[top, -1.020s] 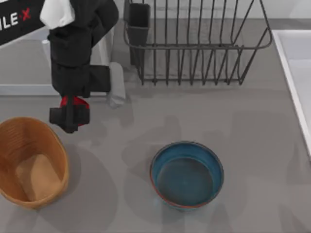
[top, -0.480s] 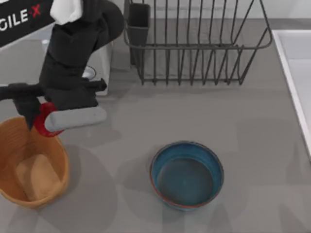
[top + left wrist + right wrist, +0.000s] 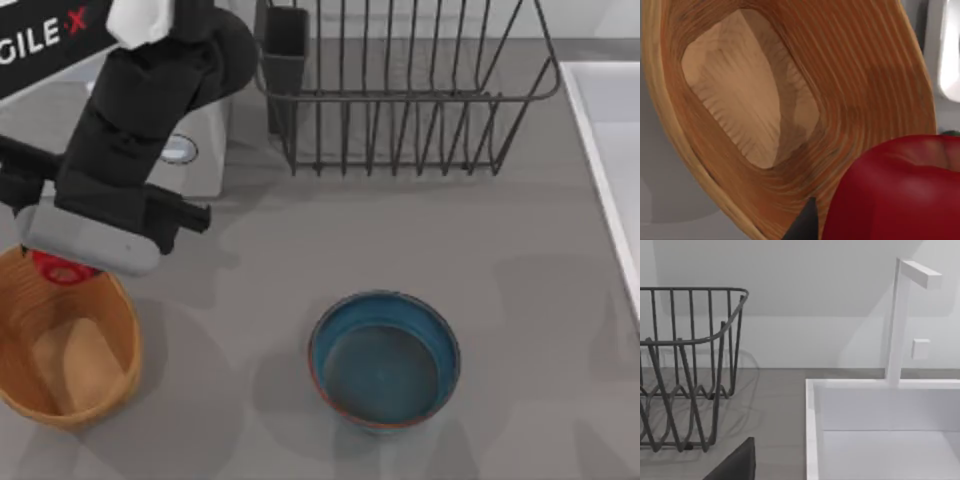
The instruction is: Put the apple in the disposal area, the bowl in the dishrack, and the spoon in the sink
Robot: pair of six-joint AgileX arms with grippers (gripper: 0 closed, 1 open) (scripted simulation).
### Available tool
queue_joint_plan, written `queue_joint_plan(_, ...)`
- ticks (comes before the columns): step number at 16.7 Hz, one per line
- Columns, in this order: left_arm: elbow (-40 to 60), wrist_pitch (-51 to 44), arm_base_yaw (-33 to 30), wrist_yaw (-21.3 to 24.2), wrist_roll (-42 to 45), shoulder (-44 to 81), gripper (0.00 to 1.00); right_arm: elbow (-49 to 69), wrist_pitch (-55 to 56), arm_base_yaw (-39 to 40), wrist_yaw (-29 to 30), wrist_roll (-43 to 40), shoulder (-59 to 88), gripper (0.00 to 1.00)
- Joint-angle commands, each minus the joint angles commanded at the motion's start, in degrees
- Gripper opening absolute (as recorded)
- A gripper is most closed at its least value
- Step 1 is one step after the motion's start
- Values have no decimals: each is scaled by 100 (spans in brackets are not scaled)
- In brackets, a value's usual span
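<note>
Step one in hand — left gripper (image 3: pixel 62 268) clenched on the apple (image 3: pixel 60 268), hanging over the far rim of the basket (image 3: pixel 110 385). Next move, I judge: ease a bit further over the basket's hollow, then release. Bowl (image 3: pixel 384 358) sits untouched mid-table; dishrack (image 3: pixel 400 95) and sink (image 3: pixel 600 150) wait — spoon unseen. Right arm parked beside the sink.

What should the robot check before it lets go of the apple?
1. Apple held by left gripper: ok.
2. Apple above the wicker basket: ok, over its far rim in the top view.
3. Apple centred over the basket: not ok, near the edge.
4. Basket inside free: ok.
5. Bowl out of the way: ok, apart on the table.
6. Fingers' opening: cannot tell.
</note>
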Motion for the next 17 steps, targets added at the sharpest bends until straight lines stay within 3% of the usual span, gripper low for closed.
queue_joint_plan(7, -103, 97, 90, 8, 20, -16, 0, 0, 0, 0, 0, 0, 0, 100)
queue_joint_plan(17, -1909, 1685, 373, -166, 406, -358, 0, 0, 0, 0, 0, 0, 0, 100)
